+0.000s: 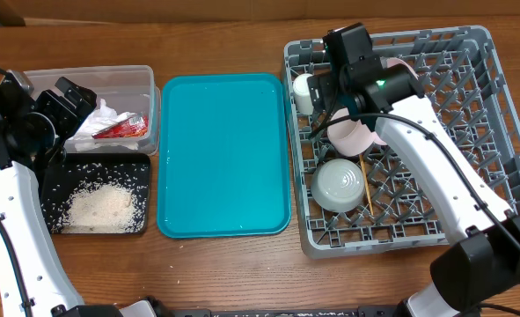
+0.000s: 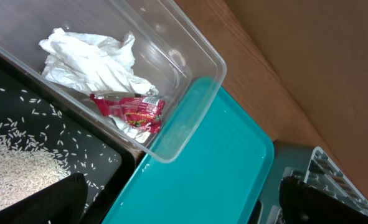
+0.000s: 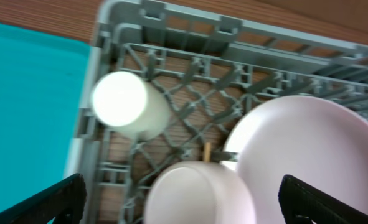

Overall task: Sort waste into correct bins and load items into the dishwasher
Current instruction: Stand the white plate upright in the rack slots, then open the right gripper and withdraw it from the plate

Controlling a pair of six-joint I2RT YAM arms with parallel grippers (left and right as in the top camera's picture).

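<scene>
The grey dishwasher rack [image 1: 497, 132] holds a white cup [image 1: 303, 92], a small pink bowl [image 1: 355, 137], a grey-green bowl [image 1: 338, 185], a chopstick [image 1: 363, 180] and a pink plate [image 1: 400, 64], which my arm partly hides. My right gripper [image 1: 332, 107] hangs open just above the pink bowl [image 3: 199, 193], holding nothing; the plate [image 3: 308, 149] and cup [image 3: 124, 102] flank it. A red-and-white wrapper [image 1: 123, 129] lies in the clear tub [image 1: 145, 79]. Rice [image 1: 101, 208] fills the black tray [image 1: 53, 180]. My left gripper [image 1: 71, 102] is open and empty beside the tub.
A teal serving tray [image 1: 224, 154] lies between the bins and the rack. Crumpled white tissue [image 2: 93, 59] sits in the tub next to the wrapper [image 2: 131, 112]. Bare wooden table runs along the front edge and behind the rack.
</scene>
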